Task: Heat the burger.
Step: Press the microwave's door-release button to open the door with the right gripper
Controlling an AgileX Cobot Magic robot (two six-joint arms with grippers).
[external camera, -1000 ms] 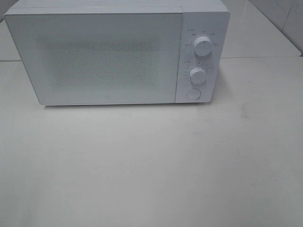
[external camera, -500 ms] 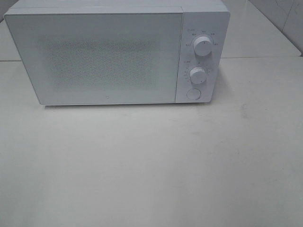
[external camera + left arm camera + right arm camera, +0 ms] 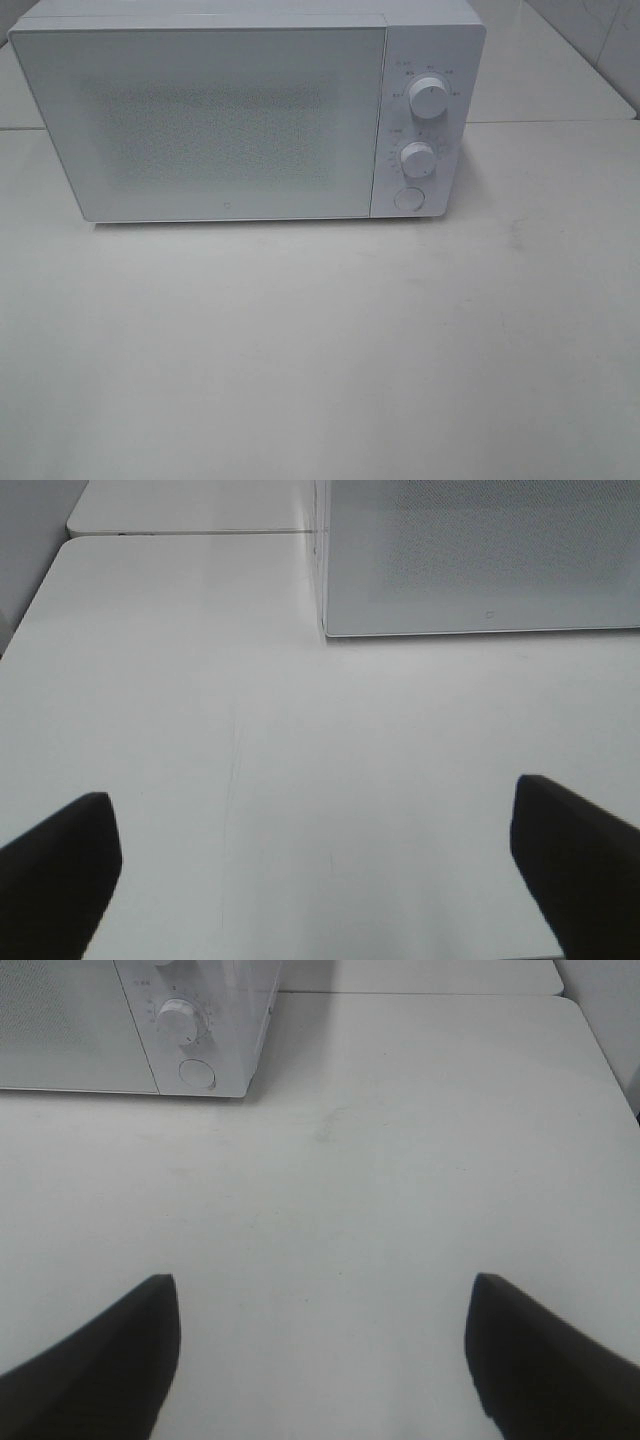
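No burger is showing on the desk (image 3: 320,360); it may be sitting behind the shut door of the microwave (image 3: 220,120), but I cannot tell. The left pincer (image 3: 312,815) and right pincer (image 3: 322,1295) are both hanging spread wide, pinching nothing. I'm guessing the burger is soft and loosely stacked, wanting a gentle hold across its sides.
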